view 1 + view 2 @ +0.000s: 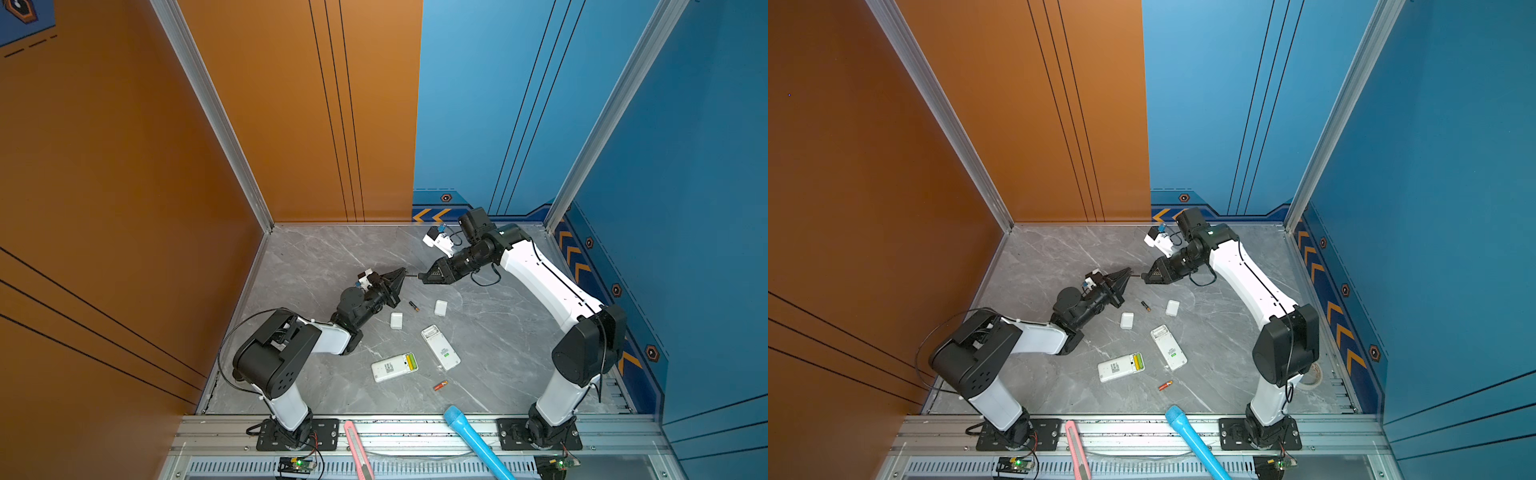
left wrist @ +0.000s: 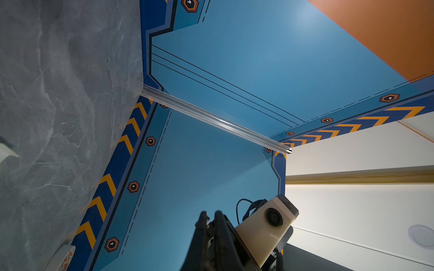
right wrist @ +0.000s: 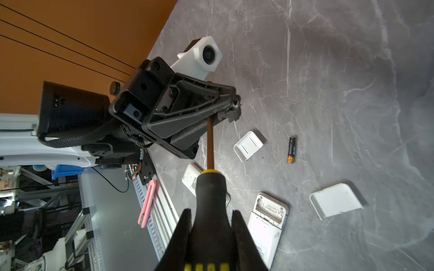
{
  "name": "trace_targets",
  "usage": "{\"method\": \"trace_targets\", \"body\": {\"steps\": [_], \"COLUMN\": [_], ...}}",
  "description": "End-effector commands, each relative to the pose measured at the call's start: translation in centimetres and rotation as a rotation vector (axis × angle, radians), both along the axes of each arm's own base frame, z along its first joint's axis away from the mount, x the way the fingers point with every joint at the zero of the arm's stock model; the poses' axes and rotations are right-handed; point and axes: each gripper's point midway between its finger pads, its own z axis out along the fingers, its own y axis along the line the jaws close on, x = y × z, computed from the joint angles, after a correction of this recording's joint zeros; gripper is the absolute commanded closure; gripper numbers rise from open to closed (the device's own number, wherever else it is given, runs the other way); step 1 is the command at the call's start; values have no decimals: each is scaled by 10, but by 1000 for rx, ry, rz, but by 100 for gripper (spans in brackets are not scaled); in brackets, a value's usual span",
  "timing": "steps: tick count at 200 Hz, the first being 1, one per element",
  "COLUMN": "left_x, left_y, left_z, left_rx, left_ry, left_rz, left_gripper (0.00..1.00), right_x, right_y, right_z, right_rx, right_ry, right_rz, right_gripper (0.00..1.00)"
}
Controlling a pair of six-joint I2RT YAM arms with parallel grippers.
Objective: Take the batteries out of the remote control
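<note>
The left pincer [image 1: 405,273] is clamping the screwdriver [image 3: 211,187] by its shaft, and the right pincer [image 1: 421,277] is gripping the handle, well beyond the remote [image 1: 386,369] holding two batteries [image 1: 410,361]. Prying them out is likely coming next.

Yellow battery [image 1: 409,362] and green battery [image 1: 412,360] seated side by side in open remote [image 1: 388,368]; red-orange battery [image 1: 440,385] flat near it, black battery [image 1: 413,306] well apart.

We see the desk [image 1: 332,257] as smooth grey-veined stone with a faint sheen. Toward five o'clock a remote control [image 1: 440,347] is smooth white plastic. The screwdriver [image 3: 211,183] has a matt black handle and dull metal shaft; the left end effector [image 3: 232,105] is matt black plastic.
</note>
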Motion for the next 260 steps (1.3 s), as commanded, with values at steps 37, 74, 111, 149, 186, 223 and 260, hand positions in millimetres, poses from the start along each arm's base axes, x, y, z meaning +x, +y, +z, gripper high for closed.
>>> {"method": "trace_targets", "body": {"steps": [37, 74, 111, 149, 186, 223, 260], "left_x": [-15, -4, -3, -34, -85, -168, -215], "left_y": [-15, 29, 53, 74, 82, 72, 71], "left_z": [22, -1, -18, -20, -22, -55, -95], "left_rx": [39, 111, 379, 1249, 1460, 1680, 1827], "left_ry": [-150, -120, -105, -151, -208, -204, -194], "left_rz": [-64, 21, -23, -283, -520, -845, -1076], "left_gripper": [43, 2, 2, 2, 1, 1, 1], "right_x": [4, -17, -55, -95, -133, -159, -157], "right_y": [-13, -53, -85, -102, -104, -108, -99], "right_z": [-7, -11, -15, -13, -12, -25, -32], "right_rx": [-111, -278, -382, -427, -466, -516, -462], "right_ry": [-5, -30, 4, 59, 62, 125, 165], "right_rz": [-122, -236, -348, -405, -294, -256, -287], "right_gripper": [100, 100, 100, 100, 100, 100, 100]}}
